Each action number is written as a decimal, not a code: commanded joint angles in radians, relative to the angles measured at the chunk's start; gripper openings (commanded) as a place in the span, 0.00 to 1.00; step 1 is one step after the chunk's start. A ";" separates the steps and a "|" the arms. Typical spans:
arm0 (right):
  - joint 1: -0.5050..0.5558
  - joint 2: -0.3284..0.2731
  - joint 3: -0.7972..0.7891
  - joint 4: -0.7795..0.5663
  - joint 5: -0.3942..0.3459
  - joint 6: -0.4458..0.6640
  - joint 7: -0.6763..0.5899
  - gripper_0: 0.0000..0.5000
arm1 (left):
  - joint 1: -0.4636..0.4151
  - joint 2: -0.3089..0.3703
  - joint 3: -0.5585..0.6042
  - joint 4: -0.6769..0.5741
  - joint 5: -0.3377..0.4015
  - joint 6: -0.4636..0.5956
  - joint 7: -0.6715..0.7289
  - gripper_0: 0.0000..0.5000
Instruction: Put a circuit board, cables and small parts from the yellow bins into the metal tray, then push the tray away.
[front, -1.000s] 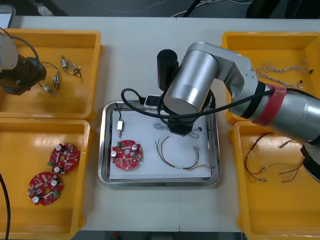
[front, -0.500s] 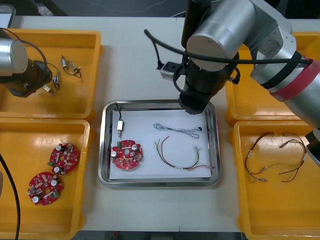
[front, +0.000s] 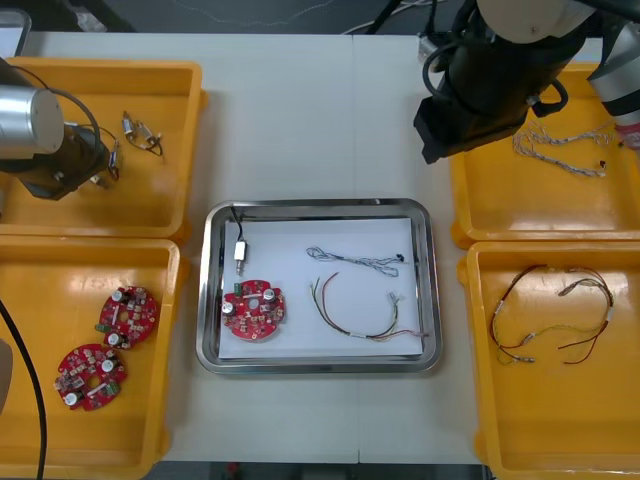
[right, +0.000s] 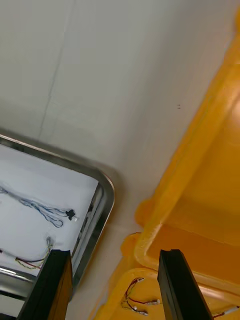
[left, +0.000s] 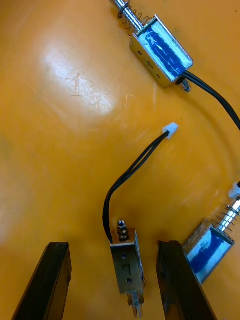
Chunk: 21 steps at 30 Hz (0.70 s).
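Left wrist view: left gripper (left: 112, 285) splayed astride a boxy small metal part (left: 127, 272), seemingly untouched, in glossy yellow bin (left: 60, 125); right gripper (right: 115, 285) gapes near shiny metal tray (right: 102, 200).

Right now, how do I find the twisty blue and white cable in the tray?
Find the metal tray between the yellow bins. The twisted blue and white cable lies on its white inside, toward the far right corner. It is thin, pale and wavy; the red and yellow cable beside it makes one big curve.
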 joint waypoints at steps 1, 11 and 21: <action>0.000 -0.051 -0.100 -0.041 0.036 0.007 -0.085 1.00 | 0.009 -0.012 0.000 0.020 -0.011 -0.037 -0.111 1.00; 0.163 -0.123 -0.216 -0.143 0.129 0.007 -0.158 1.00 | 0.009 -0.011 -0.001 0.020 0.001 -0.037 -0.117 0.00; 0.308 -0.181 -0.357 -0.197 0.114 0.007 -0.162 1.00 | 0.007 0.006 0.005 -0.053 0.023 0.045 -0.127 0.00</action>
